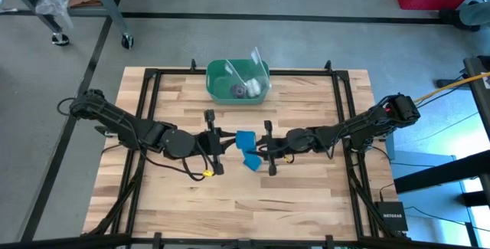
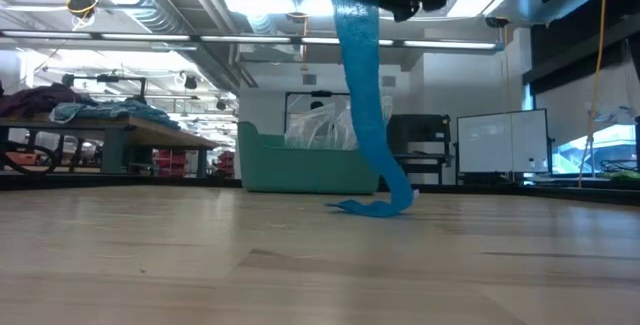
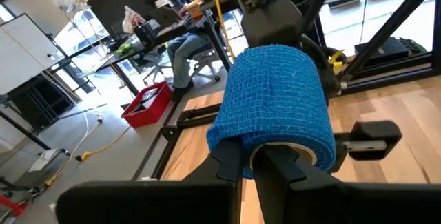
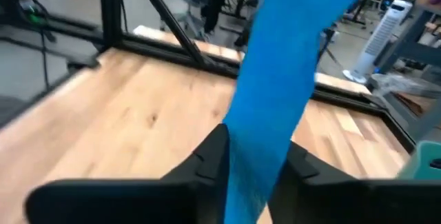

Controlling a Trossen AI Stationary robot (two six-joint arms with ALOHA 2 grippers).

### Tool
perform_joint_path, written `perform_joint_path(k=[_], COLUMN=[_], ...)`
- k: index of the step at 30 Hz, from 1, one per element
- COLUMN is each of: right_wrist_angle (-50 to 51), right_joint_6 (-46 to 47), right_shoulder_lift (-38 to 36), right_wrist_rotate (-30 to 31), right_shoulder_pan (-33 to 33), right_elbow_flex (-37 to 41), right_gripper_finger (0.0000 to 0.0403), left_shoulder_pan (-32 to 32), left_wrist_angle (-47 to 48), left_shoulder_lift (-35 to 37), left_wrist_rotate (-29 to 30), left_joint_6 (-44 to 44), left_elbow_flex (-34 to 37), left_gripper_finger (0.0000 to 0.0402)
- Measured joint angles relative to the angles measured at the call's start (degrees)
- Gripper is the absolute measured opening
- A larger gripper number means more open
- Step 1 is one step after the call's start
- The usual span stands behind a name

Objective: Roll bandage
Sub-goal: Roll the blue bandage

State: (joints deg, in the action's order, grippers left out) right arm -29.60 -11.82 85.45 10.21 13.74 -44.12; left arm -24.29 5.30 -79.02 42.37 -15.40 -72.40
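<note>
Above a wooden table (image 1: 306, 195), the left gripper (image 3: 265, 156) clamps a partly wound bandage (image 3: 272, 107) roll while the right gripper (image 4: 255, 156) closes on the loose tail, which hangs down to the tabletop, winding unfinished

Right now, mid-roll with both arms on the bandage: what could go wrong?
1. The bandage hangs in a long strip with its free end lying on the table; it may drag or twist and wind skewed.
2. The right tool closes on the strip alone; soft fabric could slip through.
3. The left tool grips the roll by its edge; tension might pull it loose.
</note>
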Motion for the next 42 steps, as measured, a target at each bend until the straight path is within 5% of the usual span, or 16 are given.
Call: perform_joint_path(k=[6, 13, 19, 30, 42], right_wrist_angle=[1.23, 7.13, 14.29, 23.22, 28.87], right_joint_6=[-3.56, -5.54, -6.46, -14.67, -18.08], right_shoulder_lift=[0.00, -0.04, -0.04, -0.04, -0.04], right_wrist_rotate=[0.73, 2.20, 9.27, 11.92, 12.27], right_shoulder_pan=[0.23, 5.08, 11.31, 18.87, 15.56], right_elbow_flex=[0.00, -2.65, -7.11, -22.35, -35.70], right_gripper_finger=[0.0008, 0.0005, 0.0004, 0.0002, 0.0003], left_shoulder_pan=[-0.24, -1.44, -1.57, 0.39, 1.63], left_wrist_angle=[-0.69, -0.96, -0.40, 4.74, 3.89], left_shoulder_lift=[0.05, 0.17, 0.17, -0.07, -4.17], left_wrist_rotate=[1.31, 14.93, 20.69, 21.09, 21.35], left_joint_6=[0.00, -1.79, -3.05, -2.88, -9.95], left_elbow_flex=[0.00, 0.00, 0.00, 0.00, -0.04], left_gripper_finger=[0.0015, 0.0015, 0.0015, 0.0015, 0.0015])
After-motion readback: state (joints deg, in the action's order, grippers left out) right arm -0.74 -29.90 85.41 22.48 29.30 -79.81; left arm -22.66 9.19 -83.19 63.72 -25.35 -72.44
